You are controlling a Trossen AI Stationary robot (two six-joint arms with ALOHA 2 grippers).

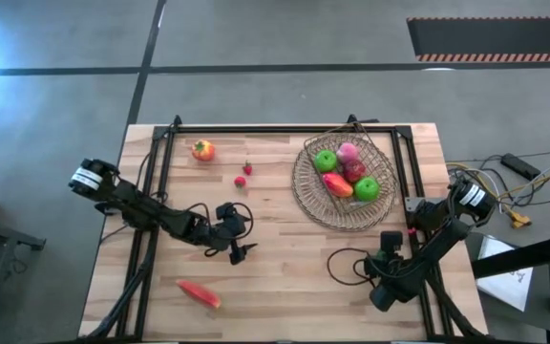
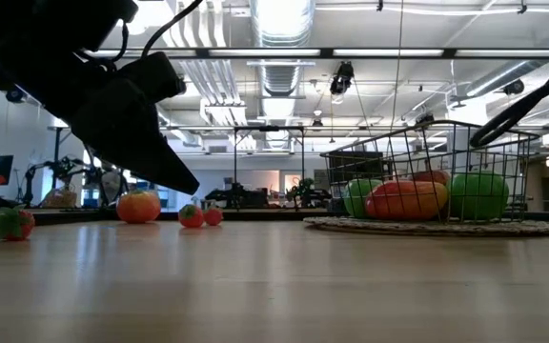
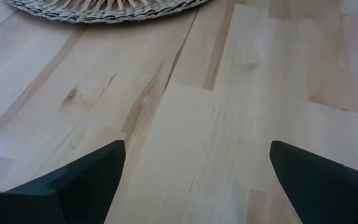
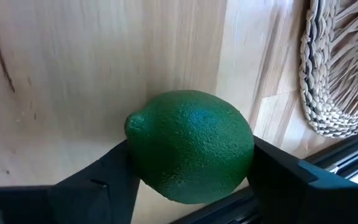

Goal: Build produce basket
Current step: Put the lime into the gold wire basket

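Two arms on the table. The right gripper (image 4: 191,180) sits near the table's near-right corner, and its wrist view is basically all lime (image 4: 190,146): dark green, pebbly skin, a little nub at one end, wedged between the two dark fingers with both touching its sides. So the fingers are about a lime's width apart and closed on it. It looks like it's at or just above the wood, can't tell which.

The basket (image 1: 306,186) is round, tan, woven and shallow, in the far-right part of the table (image 1: 285,277). It already holds two green apples (image 1: 325,160), a pink peach (image 1: 348,151), a dark red fruit and an orange-red one in the middle. In the low view a dark wire frame rises over the woven dish. Its rim shows in the right wrist view just beside the lime, with a strip of bare wood between.

Loose stuff is all on the left half: tomato (image 1: 202,150) near the far edge, two tiny strawberries (image 1: 244,175) toward the middle, long red pepper (image 1: 199,293) close to the near-left edge.

The left gripper (image 1: 240,237) hangs around mid-table, fingers spread wide with nothing between them, only bare planks under it and the basket rim ahead. Plenty of open wood between the two grippers.
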